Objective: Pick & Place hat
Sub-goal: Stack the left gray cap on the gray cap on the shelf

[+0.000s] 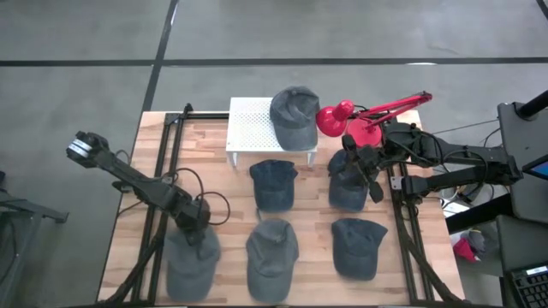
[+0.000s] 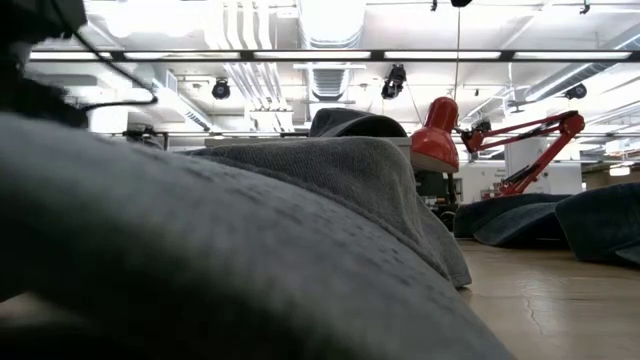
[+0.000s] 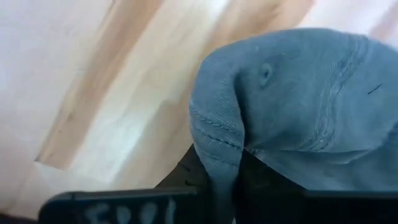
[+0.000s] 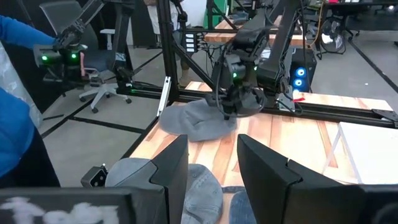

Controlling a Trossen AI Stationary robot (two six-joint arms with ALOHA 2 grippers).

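The grey hat (image 1: 190,263) lies at the table's near left corner, and my left gripper (image 1: 195,228) stands over its far end, pointing steeply down, shut on its cloth. The left wrist view shows the hat's crown (image 3: 298,93) with an eyelet and seams. In the right wrist view the same hat (image 4: 193,124) lies under the left arm. My right gripper (image 1: 358,164) hangs open, high above a darker cap at the right (image 1: 347,192). Nothing is between its fingers (image 4: 212,174). My left gripper pinches a raised fold of the hat's crown cloth (image 3: 216,146) between its two fingers, coming from above and pointing steeply down. The fold stands up between the fingers. The rest of the hat (image 4: 186,127) lies on the table.
Several more caps lie in rows on the wooden table (image 1: 272,184) (image 1: 272,255) (image 1: 358,246). Another sits on a white rack (image 1: 253,128) at the far edge, beside a red desk lamp (image 1: 364,115). A person's blue sleeve (image 4: 12,124) shows beyond the table's near side.
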